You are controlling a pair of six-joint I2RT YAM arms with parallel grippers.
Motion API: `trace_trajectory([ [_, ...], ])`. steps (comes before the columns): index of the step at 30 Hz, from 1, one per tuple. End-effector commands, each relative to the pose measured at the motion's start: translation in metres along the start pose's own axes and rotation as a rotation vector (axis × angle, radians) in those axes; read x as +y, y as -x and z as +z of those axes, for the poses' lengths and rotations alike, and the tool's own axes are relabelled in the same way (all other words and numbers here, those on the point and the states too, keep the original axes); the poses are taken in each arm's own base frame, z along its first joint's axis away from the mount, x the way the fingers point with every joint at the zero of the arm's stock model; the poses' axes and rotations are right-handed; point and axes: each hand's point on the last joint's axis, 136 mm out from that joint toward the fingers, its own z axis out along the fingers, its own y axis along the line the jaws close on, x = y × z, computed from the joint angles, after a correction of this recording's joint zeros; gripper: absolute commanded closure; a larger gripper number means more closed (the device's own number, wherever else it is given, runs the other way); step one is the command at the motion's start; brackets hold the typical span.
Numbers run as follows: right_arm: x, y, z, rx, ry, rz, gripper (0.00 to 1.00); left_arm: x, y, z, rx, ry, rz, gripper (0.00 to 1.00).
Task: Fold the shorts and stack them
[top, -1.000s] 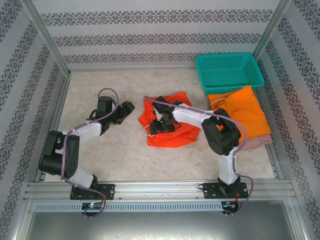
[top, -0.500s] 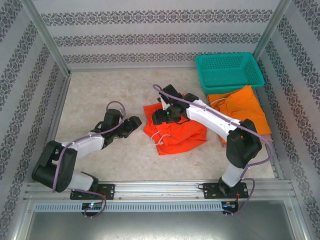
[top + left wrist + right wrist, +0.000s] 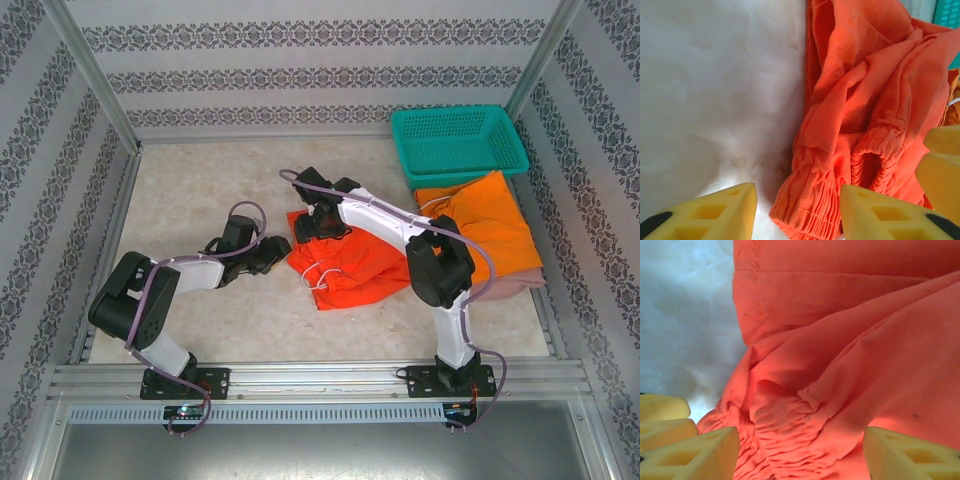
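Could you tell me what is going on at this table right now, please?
Both arms are working on the bright red-orange shorts, which lie rumpled in the middle of the table. The left tool sits at their left edge, jaws open around the gathered waist. The right tool is open over their far left corner, close to the cloth. The orange shorts lie folded at the right, on top of the pink pair, just in front of the teal basket.
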Motion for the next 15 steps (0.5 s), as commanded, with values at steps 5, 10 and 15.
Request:
trace_trajectory([
  [5,-0.001,-0.001,0.019,0.046,-0.060,-0.030,0.33,-0.016,-0.001,0.017,0.023,-0.058,0.013,0.63],
  [10,-0.001,-0.005,0.034,0.075,-0.064,-0.027,0.32,-0.009,-0.001,0.024,0.028,-0.042,0.008,0.70],
  [15,0.000,-0.009,0.049,0.105,-0.064,-0.026,0.51,-0.009,0.000,0.027,0.026,-0.047,0.002,0.83],
])
